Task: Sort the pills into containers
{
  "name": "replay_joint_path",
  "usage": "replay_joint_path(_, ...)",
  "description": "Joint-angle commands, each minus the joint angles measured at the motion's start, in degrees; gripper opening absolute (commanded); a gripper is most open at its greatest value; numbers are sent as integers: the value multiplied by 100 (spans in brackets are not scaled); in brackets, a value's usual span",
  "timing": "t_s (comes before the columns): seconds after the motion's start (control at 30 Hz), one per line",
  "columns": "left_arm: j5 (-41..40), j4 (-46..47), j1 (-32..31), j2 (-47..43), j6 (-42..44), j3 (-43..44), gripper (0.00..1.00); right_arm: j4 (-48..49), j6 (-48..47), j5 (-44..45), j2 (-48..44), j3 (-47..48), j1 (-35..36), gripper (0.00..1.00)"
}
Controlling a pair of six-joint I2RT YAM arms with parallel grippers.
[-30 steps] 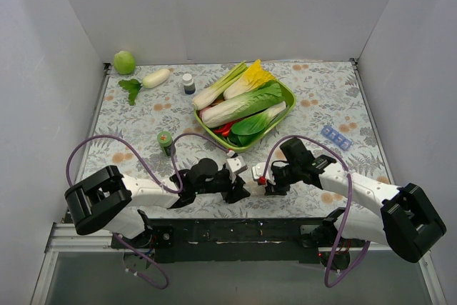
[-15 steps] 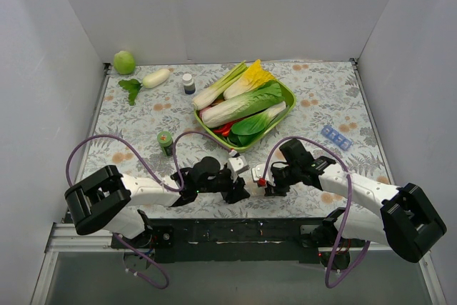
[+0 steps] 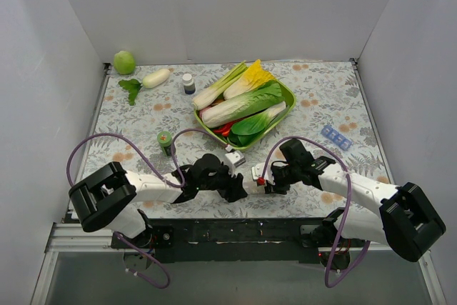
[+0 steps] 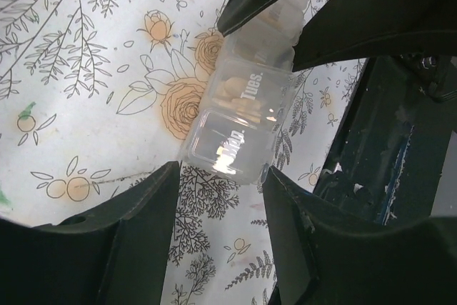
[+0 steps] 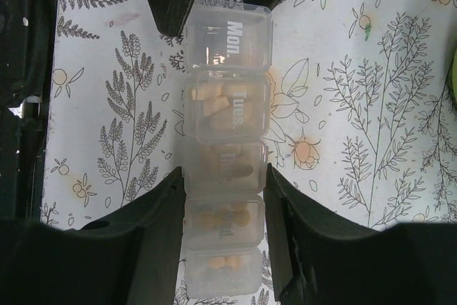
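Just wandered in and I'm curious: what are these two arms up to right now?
Both arms meet at a clear pill container strip near the table's front edge. The right arm's fingers clamp its sides; the left arm's fingers flank the Mon. end. Yellowish pills sit in several compartments; Mon. looks empty.

Both arms are laid low and folded inward, wrists facing. Right gripper [image 3: 262, 181] is clamped on the pill organizer [image 5: 227, 116]. Left gripper [image 3: 241, 188] jaws are set astride its end, contact unclear.
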Motion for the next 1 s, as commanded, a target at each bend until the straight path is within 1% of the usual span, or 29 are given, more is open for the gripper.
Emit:
replay_joint_path(0.0, -47, -18, 149, -19, -325, 140, 49, 133, -104, -22, 41, -38, 42, 2)
replay_joint_path(0.37, 50, 510, 483, -98, -1055, -27, 52, 107, -105, -22, 138, -30, 121, 2)
replay_joint_path(0.43, 15, 475, 518, -28, -1143, -1, 52, 116, -113, -13, 146, -38, 121, 2)
replay_joint_path(0.57, -231, 108, 597, 174, -1511, 149, 52, 133, -122, 31, 164, -65, 138, 2)
replay_joint_path(0.73, -346, -131, 641, 508, -1740, 324, 53, 177, -113, 118, 278, -65, 182, 6)
replay_joint_path(0.83, -363, -219, 641, 605, -1837, 404, 54, 203, -87, 206, 322, -65, 208, 11)
replay_joint_path(0.93, -407, -342, 641, 649, -1881, 518, 54, 168, -78, 198, 366, -39, 217, 23)
replay_joint_path(0.97, -425, -360, 641, 632, -1908, 527, 55, 133, -78, 189, 357, -4, 217, 34)
